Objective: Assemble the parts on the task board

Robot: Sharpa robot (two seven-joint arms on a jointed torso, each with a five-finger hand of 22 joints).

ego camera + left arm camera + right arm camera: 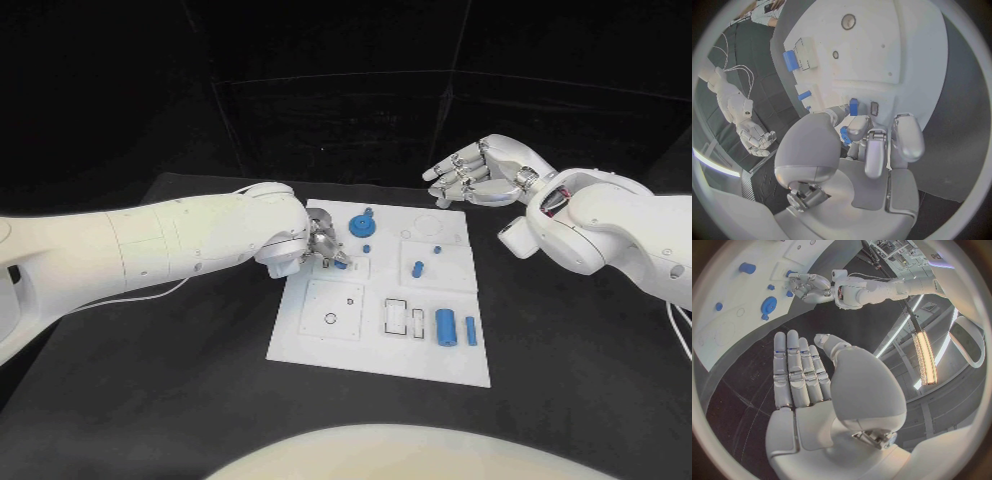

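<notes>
We see the left hand (320, 246) pinching a small blue part (845, 134) over the task board (335, 335) near its left edge, slot (874, 108) just beyond its fingertips; right hand (480, 171) hovers spread, empty, well apart.

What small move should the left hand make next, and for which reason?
Probably a slight lowering of the left hand, to press the small blue part into the task board. The left wrist view shows this part at the fingertips, right beside a dark slot in the board. The right hand hovers flat and holds nothing, so it need not move.
</notes>
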